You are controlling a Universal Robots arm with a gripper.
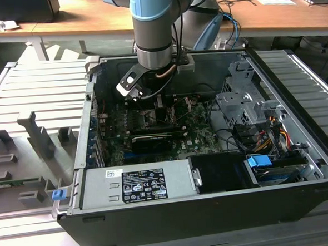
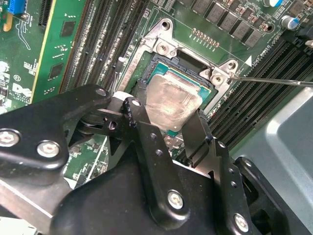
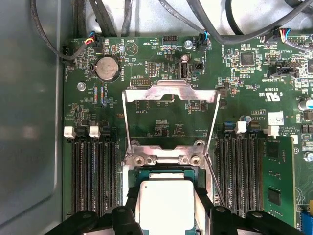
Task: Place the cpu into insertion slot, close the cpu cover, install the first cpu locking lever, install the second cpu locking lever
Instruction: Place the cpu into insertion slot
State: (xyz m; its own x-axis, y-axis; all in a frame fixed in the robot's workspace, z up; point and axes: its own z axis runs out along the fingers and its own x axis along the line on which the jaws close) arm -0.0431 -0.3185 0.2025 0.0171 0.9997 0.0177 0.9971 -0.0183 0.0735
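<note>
My gripper (image 2: 168, 116) is open around the cpu (image 2: 172, 98). In both wrist views one black finger (image 2: 142, 115) lies beside each of two opposite edges of the chip, but I am not holding it. The cpu, silver-tan face up, lies within the insertion slot (image 2: 155, 68), whose dark rim shows round it; I cannot tell whether it is fully seated. The cpu cover (image 3: 171, 90) stands swung open on its hinge at the slot's edge, bare green board showing through its window. A thin locking lever (image 2: 274, 82) juts out from beside the socket bracket. Rows of memory slots (image 3: 93, 176) flank the socket on both sides, and a coin battery (image 3: 107, 68) sits beyond the open cover. In the exterior view, reading the clock from my arm (image 1: 155, 45), the motherboard (image 1: 201, 134) lies at five o'clock. Farther out the same way is the blue drive latch (image 1: 260, 163). The labelled power supply (image 1: 176, 181) is at six, all inside the open computer case (image 1: 317, 164). A wooden desk (image 1: 91, 19) runs at ten
</note>
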